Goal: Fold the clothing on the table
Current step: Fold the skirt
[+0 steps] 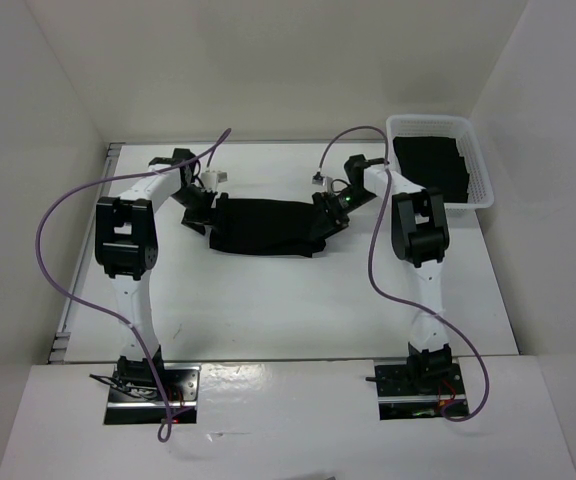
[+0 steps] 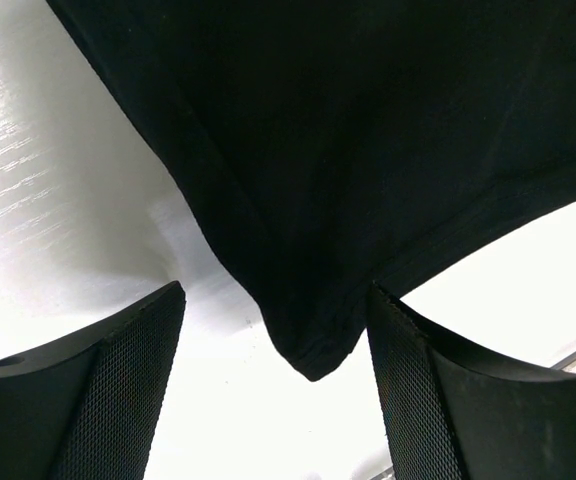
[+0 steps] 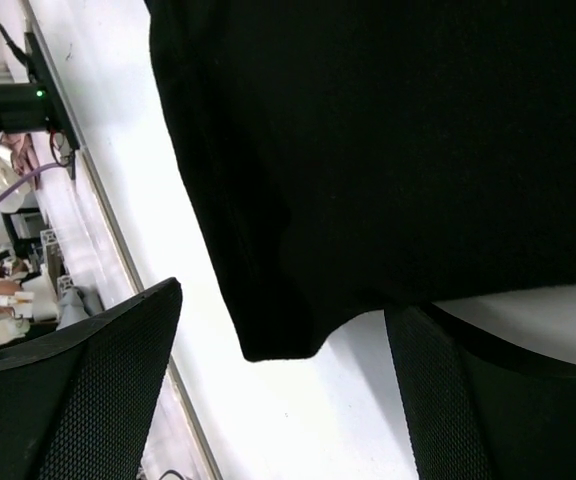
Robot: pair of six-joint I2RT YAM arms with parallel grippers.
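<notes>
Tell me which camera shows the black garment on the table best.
Top external: the clothing appears almost whole, only its ends partly covered by the grippers. The left wrist view shows only a hemmed corner; the right wrist view, one edge and corner.

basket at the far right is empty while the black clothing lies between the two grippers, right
Not empty: the top external view shows black fabric in the basket. The clothing does lie between the left gripper and right gripper.
</notes>
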